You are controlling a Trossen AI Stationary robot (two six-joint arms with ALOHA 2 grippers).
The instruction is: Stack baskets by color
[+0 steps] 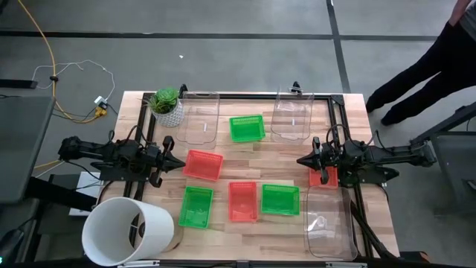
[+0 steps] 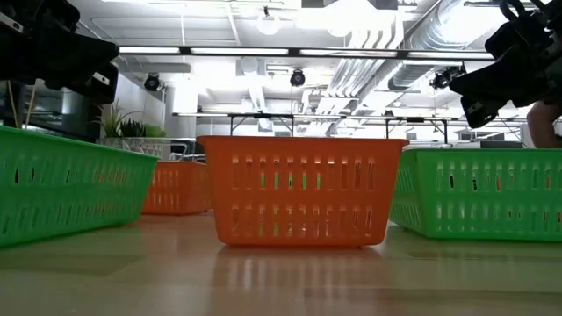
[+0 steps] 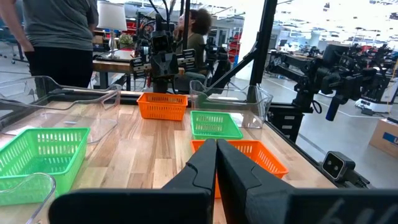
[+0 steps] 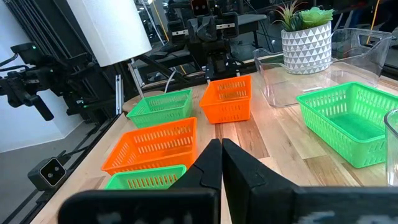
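Observation:
Three red and three green baskets rest bottom-down on the wooden table. A green basket (image 1: 247,128) lies far centre, and a red basket (image 1: 203,164) lies just right of my left gripper (image 1: 178,162). In the near row are a green basket (image 1: 195,206), a red basket (image 1: 242,201) and a green basket (image 1: 280,199). Another red basket (image 1: 325,177) is partly hidden under my right arm. My right gripper (image 1: 301,160) hovers at the right, pointing left. Both grippers are shut, level, above the table and hold nothing. My left gripper (image 3: 216,146) and my right gripper (image 4: 221,146) show shut in their wrist views.
Clear bins stand at the far left (image 1: 199,115), far right (image 1: 291,115) and near right (image 1: 329,222). A white lamp (image 1: 126,231) sits at the near left corner and a potted plant (image 1: 166,104) at the far left. A person (image 1: 431,67) stands beyond the table's far right corner.

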